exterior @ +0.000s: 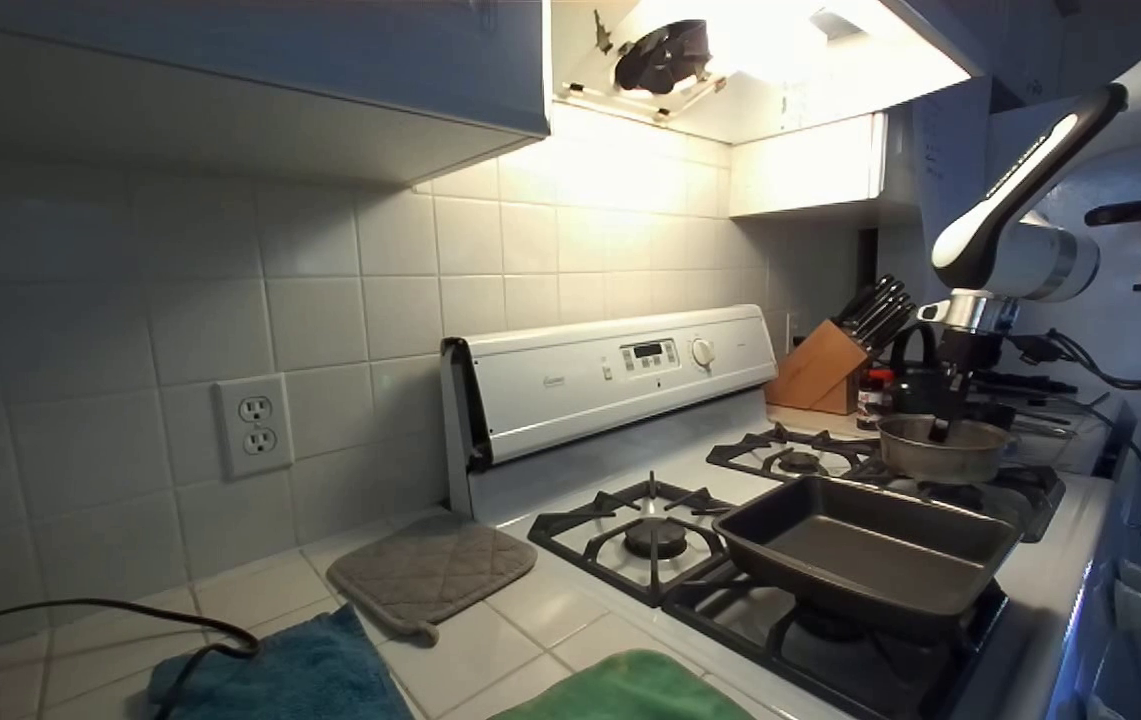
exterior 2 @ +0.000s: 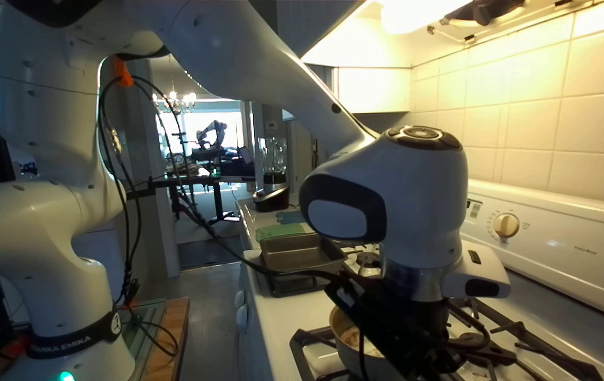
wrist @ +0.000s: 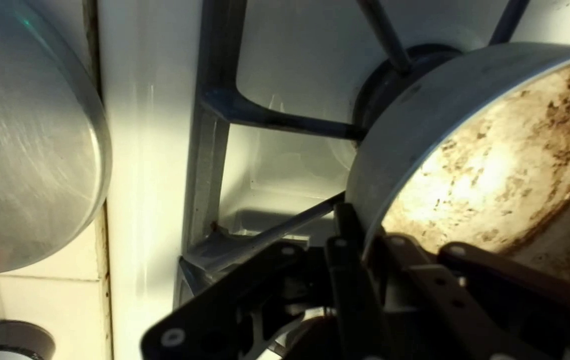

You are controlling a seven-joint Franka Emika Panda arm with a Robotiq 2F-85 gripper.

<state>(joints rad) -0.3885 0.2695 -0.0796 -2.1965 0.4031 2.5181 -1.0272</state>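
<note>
Blue cloth [exterior: 300,665] lies near left on the tiled desk [exterior: 530,610], a grey pot holder [exterior: 435,565] beyond it and a green cloth [exterior: 630,690] to the right. Farther right come a knife block [exterior: 815,370], at the far side, and a baking pan [exterior: 870,550]. Rightmost, the metal pot [exterior: 930,460] is over a grate [wrist: 285,120], the pincer [wrist: 372,230] clenched on its rim. Gripping seems the step in hand; a move calls for holding it level, and leftward the baking pan could obstruct
</note>
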